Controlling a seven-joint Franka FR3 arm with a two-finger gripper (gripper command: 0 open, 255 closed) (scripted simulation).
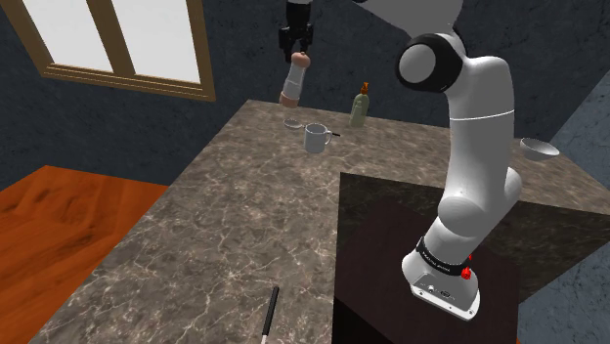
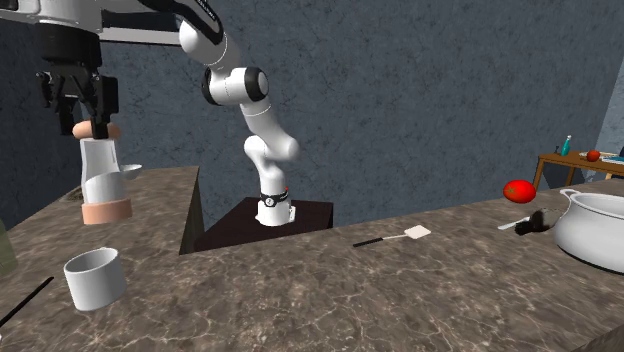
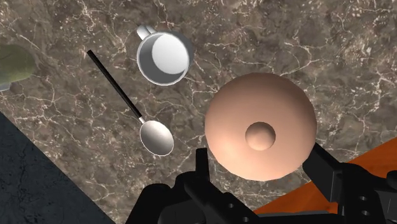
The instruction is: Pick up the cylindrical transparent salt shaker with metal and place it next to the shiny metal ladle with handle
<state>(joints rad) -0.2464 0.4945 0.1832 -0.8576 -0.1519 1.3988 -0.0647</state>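
Above the far end of the brown marbled stone bench (image 1: 225, 225), the black tool (image 1: 298, 44) is clamped on the pale cylindrical salt shaker with peach ends (image 1: 295, 78). In the shoulder view the shaker hangs at 12 o'clock from the shiny metal ladle (image 1: 293, 124). Dark blue walls (image 1: 244, 54) and an orange wooden floor (image 1: 59, 215) surround the bench. The second exterior view adds a red tomato (image 2: 517, 189) and a grey pot (image 2: 590, 238).

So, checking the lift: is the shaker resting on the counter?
No: the shaker hangs clasped in the hand, with a clear gap between its base and the counter.

Dark mottled walls (image 1: 547, 59), a bright wood-framed window (image 1: 117, 34), orange wood floor (image 1: 68, 225) — brown marbled countertop (image 1: 244, 225).
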